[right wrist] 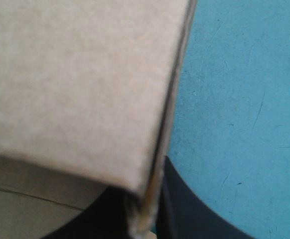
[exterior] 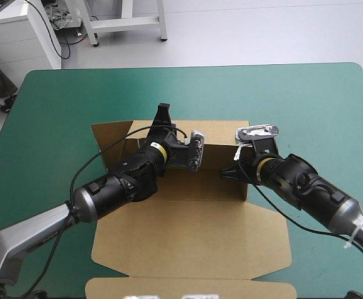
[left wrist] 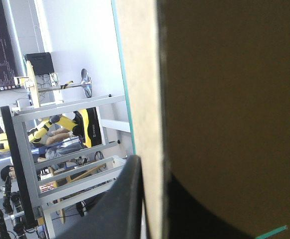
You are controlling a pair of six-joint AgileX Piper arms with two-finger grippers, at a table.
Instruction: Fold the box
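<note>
Box (exterior: 194,243) sits mid-table on the teal-green cover (exterior: 312,99), brown board with its lid panel lying flat toward the near edge; beyond that the walls stand raised round an open tray; the right gripper (exterior: 229,172) is pinched almost closed on the right wall's edge, seemingly to steady it; farther off, the left gripper (exterior: 163,112) clamps the far wall likewise, probably to tuck it.
</note>
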